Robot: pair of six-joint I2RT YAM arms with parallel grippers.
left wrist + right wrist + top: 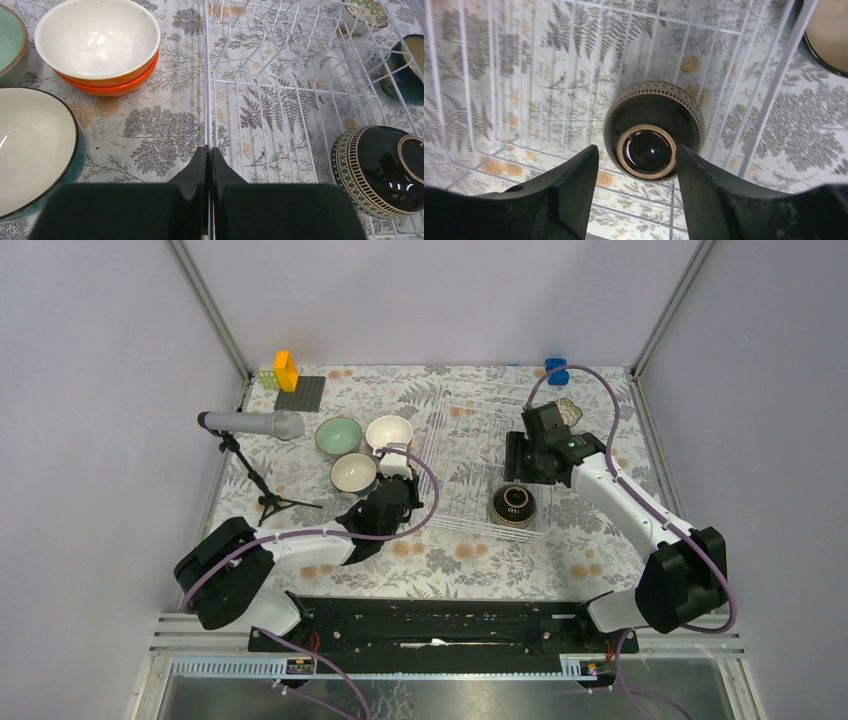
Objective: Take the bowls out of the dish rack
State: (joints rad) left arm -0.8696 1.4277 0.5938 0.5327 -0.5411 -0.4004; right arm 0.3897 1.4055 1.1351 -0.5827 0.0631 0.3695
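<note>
The white wire dish rack (470,455) lies mid-table. A dark brown bowl (513,507) sits upside down in its near right corner. My right gripper (518,472) hangs open above and just behind it; in the right wrist view (636,155) the bowl (653,130) shows between the spread fingertips, below them. My left gripper (404,478) is shut on the rack's left edge (207,75), holding it. A mint bowl (338,434), an orange bowl stack (389,430) and a teal bowl (353,472) stand on the table to the left. A patterned bowl (367,10) and another teal bowl (402,67) show at the rack's far right.
A microphone on a tripod (250,425) stands at the left. A dark grey baseplate (300,393) with yellow and orange blocks (285,370) is at the back left. A blue block (556,370) lies at the back edge. Frame posts and grey walls close in the table.
</note>
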